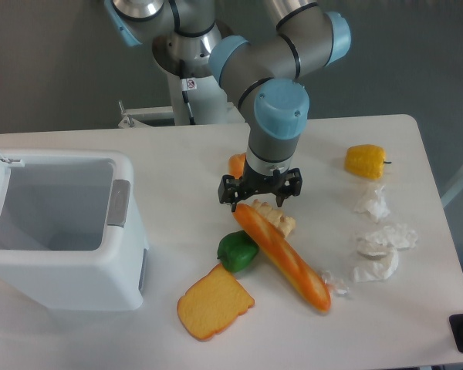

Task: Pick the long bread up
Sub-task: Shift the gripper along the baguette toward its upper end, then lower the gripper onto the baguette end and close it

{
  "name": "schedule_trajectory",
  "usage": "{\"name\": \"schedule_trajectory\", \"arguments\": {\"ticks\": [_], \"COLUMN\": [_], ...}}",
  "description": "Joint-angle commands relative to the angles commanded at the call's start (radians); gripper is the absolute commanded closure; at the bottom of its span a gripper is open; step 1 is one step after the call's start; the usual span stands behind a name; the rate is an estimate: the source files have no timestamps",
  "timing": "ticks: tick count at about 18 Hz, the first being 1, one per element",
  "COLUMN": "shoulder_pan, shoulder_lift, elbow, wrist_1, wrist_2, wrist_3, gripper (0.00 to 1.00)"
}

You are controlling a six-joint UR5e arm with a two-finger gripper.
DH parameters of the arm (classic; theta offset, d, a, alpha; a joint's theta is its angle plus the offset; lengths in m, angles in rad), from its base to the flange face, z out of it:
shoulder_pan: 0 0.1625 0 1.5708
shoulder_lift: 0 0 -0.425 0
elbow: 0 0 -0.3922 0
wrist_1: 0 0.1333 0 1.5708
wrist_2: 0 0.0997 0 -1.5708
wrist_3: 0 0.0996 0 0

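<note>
1. Gripper [260, 199] is seen pointing down over the white table [177, 162], its two black fingers spread apart and nothing held between them; it hangs just above the upper left end of the long bread [281, 255].

2. The long bread, a glossy orange-and-yellow toy baguette, is laid flat on the table and runs diagonally from beneath the gripper down toward the lower right.

3. A small pale ginger root [278, 219] is pressed against the baguette's upper side, close under the gripper's right finger as seen by the camera.

4. A green toy pepper [237, 250] is placed just left of the baguette's upper half, and a flat orange toast slice [214, 303] lies below it, near the front edge.

5. A small orange item [238, 164] is partly hidden behind the arm; what it is cannot be told for certain.

6. A yellow toy pepper [366, 161] is set well apart at the right, with crumpled white paper [380, 240] strewn below it, one scrap [334, 283] touching or nearly touching the baguette's lower end.

7. An open white bin [62, 231] is stood at the table's left side.
</note>
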Motion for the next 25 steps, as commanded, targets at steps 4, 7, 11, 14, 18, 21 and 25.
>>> {"name": "schedule_trajectory", "arguments": {"ticks": [4,7,11,14,18,21,25], "shoulder_pan": [0.0,0.0,-0.003,-0.006,-0.018,-0.04,-0.063], "shoulder_lift": [-0.041,-0.069,-0.086,-0.086,-0.091,-0.101,-0.121], "elbow": [0.002,0.005,0.006,0.006,0.002,0.005,0.006], "wrist_1": [0.006,0.009,0.011,0.011,0.012,0.014,0.012], "wrist_2": [0.009,0.009,0.008,0.008,0.006,0.005,0.009], "wrist_3": [-0.003,-0.002,-0.003,-0.003,-0.02,-0.04,-0.038], "gripper": [0.0,0.0,0.0,0.0,0.0,0.0,0.0]}}
